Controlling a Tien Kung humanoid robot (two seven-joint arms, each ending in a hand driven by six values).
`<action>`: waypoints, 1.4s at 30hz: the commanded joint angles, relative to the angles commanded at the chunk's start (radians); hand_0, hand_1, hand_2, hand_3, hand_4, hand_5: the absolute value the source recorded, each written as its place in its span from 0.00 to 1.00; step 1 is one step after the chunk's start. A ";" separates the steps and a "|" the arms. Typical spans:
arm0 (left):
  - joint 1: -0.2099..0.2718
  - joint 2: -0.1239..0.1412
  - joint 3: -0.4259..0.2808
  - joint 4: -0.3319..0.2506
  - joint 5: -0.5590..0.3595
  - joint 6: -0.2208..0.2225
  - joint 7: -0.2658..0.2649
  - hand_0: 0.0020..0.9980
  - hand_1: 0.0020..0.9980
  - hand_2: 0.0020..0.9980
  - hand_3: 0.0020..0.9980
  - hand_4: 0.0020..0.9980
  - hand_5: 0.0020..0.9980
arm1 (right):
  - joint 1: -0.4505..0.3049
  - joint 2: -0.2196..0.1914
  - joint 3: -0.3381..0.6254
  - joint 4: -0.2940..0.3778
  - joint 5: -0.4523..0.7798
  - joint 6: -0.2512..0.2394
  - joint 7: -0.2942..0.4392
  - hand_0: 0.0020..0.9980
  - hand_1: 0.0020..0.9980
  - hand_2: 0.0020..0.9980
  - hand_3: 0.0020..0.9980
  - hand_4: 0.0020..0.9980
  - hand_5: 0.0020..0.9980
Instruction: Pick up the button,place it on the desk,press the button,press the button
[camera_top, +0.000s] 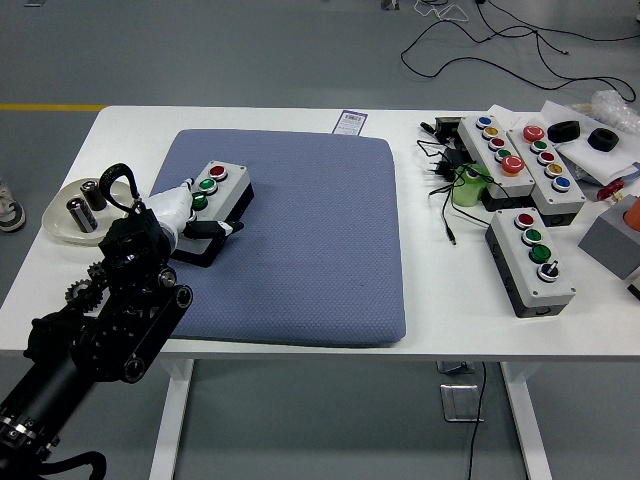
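A grey button box (222, 190) with one red and two green buttons lies at the left side of the blue mat (310, 230), its near end tilted up a little. My left hand (185, 218), white at the end of a black arm from the lower left, is open at the box's near-left end. Its thumb (212, 228) stretches across the top of the near end, and the other fingers are at the box's left side. The right hand does not show.
A white dish (62, 226) holding two metal cylinders sits at the table's left edge, just behind my wrist. Three more button boxes (530, 260) with loose cables (447, 185) crowd the right side. A small label card (350, 121) lies behind the mat.
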 joint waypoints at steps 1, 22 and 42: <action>-0.001 0.000 0.000 0.004 0.000 0.004 0.000 0.81 0.98 1.00 1.00 1.00 0.78 | 0.000 0.000 -0.001 0.000 0.001 0.000 0.000 0.67 0.66 0.68 0.62 0.31 0.17; -0.027 0.002 0.007 0.058 0.000 -0.004 0.000 0.13 0.27 0.37 0.60 0.91 0.51 | 0.000 0.000 0.000 0.000 0.005 -0.003 0.000 0.67 0.66 0.68 0.62 0.31 0.17; -0.006 0.048 0.039 0.069 0.000 0.177 -0.124 0.17 0.25 0.28 0.42 0.63 0.00 | 0.002 -0.001 0.013 0.000 -0.004 -0.003 0.000 0.67 0.66 0.68 0.62 0.31 0.17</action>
